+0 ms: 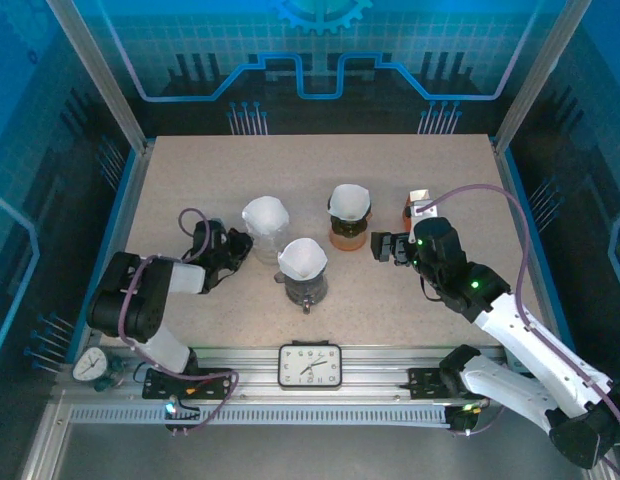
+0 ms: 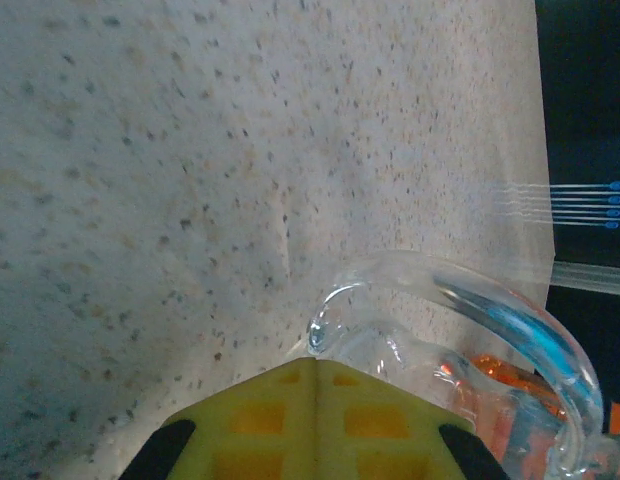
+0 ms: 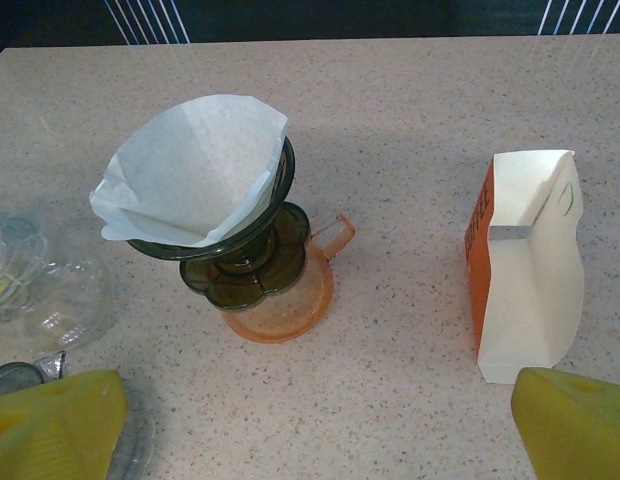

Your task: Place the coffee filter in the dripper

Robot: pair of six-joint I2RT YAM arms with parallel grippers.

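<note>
A white coffee filter sits in the dark green dripper on an orange cup; this set also appears in the top view. My right gripper is open just in front of it, nothing between its yellow fingers, and stands to the cup's right. Two more drippers hold white filters: a clear one and a dark grey one. My left gripper is shut, tips against the clear dripper's glass handle, beside that dripper.
An orange and white filter box stands open to the right of the orange cup, near the right gripper. A clock lies on the front rail. Bare speckled table spreads behind and to the left.
</note>
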